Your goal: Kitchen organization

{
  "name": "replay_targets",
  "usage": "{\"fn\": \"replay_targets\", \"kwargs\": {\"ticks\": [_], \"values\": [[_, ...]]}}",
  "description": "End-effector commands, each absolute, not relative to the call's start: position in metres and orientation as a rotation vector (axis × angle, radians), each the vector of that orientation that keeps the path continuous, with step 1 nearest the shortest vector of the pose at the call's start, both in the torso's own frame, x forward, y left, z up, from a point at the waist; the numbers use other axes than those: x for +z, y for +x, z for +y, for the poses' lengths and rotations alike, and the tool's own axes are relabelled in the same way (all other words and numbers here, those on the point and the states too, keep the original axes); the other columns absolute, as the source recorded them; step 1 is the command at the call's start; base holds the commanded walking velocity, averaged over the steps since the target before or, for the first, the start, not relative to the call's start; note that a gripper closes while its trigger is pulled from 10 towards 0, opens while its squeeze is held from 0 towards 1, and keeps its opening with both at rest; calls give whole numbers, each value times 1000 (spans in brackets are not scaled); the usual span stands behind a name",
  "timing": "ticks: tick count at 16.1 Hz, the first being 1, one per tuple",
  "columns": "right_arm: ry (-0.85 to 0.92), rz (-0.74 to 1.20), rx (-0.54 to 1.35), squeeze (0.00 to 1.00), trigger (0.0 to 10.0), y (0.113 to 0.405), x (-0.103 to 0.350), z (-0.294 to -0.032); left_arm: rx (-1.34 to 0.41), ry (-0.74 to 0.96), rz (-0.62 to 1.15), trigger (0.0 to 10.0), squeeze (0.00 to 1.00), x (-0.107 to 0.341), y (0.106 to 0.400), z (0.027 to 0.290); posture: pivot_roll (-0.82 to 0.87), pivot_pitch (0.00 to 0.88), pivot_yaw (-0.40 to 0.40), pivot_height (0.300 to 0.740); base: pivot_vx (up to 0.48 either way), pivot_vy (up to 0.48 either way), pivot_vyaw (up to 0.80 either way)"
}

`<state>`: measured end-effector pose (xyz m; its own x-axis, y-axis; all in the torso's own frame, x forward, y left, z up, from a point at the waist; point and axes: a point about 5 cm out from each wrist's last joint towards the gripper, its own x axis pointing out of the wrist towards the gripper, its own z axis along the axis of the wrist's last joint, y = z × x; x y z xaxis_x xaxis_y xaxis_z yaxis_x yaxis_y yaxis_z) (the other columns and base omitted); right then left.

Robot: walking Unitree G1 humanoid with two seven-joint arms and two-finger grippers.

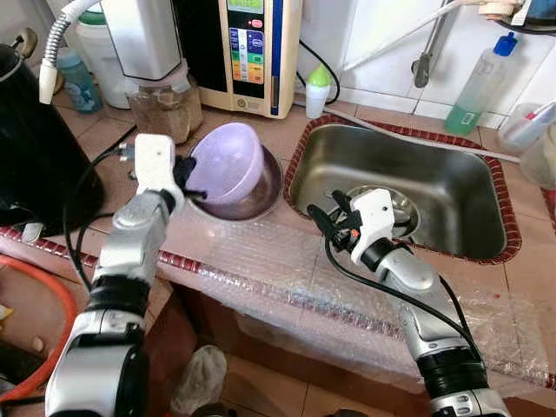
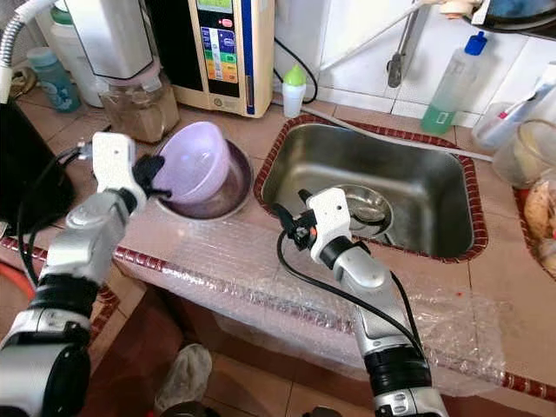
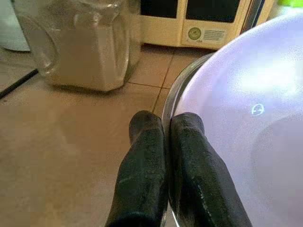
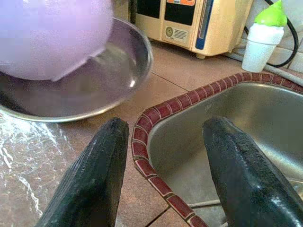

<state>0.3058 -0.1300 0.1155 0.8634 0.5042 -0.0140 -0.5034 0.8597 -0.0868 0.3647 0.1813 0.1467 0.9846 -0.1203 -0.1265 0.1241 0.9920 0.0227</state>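
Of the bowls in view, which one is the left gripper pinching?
The purple plastic bowl: the left gripper is shut on its rim, tilting it inside the steel bowl on the counter. Another steel bowl lies in the sink, ungripped.

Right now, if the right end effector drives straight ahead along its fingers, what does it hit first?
Most likely the brick-red tiled sink rim, which sits directly between the open fingers of the right end effector. Beyond it are the steel bowl and the purple bowl. Depth is unclear, so it might pass just over the rim.

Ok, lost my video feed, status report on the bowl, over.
Left gripper shut on purple bowl rim, bowl tilted in steel bowl. Right gripper open over sink edge. Nothing in the way.
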Motion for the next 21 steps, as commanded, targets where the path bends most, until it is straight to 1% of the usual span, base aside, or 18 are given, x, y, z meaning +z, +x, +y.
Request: {"fn": "replay_targets", "kwargs": {"ticks": [1,2,3,4,5,7,13,17,20,21], "values": [[-97,-10,511,0,10000,308,116,-135,-118,106,235,0,0,121,354,187,-40,0,18,740,0,0,0],[-98,-9,511,0,10000,308,116,-135,-115,99,243,39,0,118,352,188,-40,0,18,740,0,0,0],[-102,-4,510,0,10000,308,115,-135,-122,100,255,4510,0,114,349,187,-34,0,11,740,0,0,0],[-103,-2,512,0,10000,308,114,-135,-120,109,256,10000,0,113,349,187,-34,0,11,740,0,0,0],[-104,-2,514,0,10000,309,114,-134,-125,131,253,10000,1000,114,349,186,-34,0,11,740,0,0,0],[-107,-2,515,0,10000,309,115,-133,-116,159,251,10000,1000,115,349,186,-34,0,11,740,0,0,0],[-109,-1,499,0,10000,309,113,-136,-25,200,218,10000,1000,126,353,199,-36,0,14,740,0,0,0],[-111,-4,496,0,10000,310,113,-137,8,175,122,10000,1000,144,357,199,-36,0,14,740,0,0,0],[-110,-4,496,0,10000,311,113,-136,-5,98,54,10000,1000,159,359,194,-35,0,17,740,0,0,0],[-108,-5,497,0,10000,311,113,-136,-5,99,36,10000,1000,164,360,194,-32,0,17,740,0,0,0]]}}
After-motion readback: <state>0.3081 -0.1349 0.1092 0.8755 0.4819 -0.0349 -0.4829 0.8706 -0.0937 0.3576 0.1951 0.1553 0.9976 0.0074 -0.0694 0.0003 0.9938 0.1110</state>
